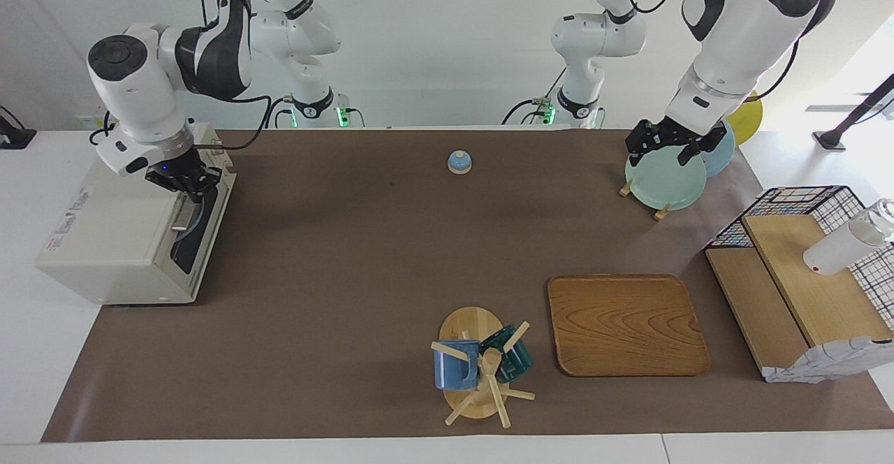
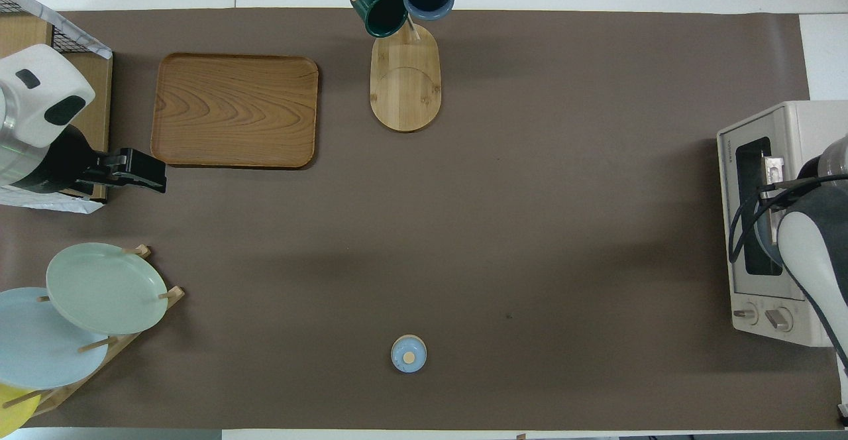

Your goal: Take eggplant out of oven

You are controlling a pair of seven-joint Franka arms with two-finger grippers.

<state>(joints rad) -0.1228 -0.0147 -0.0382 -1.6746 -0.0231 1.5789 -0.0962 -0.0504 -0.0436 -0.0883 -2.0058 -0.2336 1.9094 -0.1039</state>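
The cream-white oven (image 1: 112, 240) stands at the right arm's end of the table, and it also shows in the overhead view (image 2: 801, 128). Its dark glass door is closed. Through the glass I see part of a light blue plate (image 1: 200, 214). The eggplant is hidden. My right gripper (image 1: 187, 183) is at the door's top edge, by the metal bar handle (image 1: 181, 226); in the overhead view the arm covers it. My left gripper (image 1: 663, 149) hangs open and empty over the table between the plate rack and the wooden tray and waits; it also shows in the overhead view (image 2: 142, 171).
A plate rack with green, blue and yellow plates and a wire basket (image 1: 803, 268) are at the left arm's end. A wooden tray (image 1: 625, 324) and a mug tree (image 1: 482, 366) are farther from the robots. A small blue bell (image 1: 459, 162) is near them.
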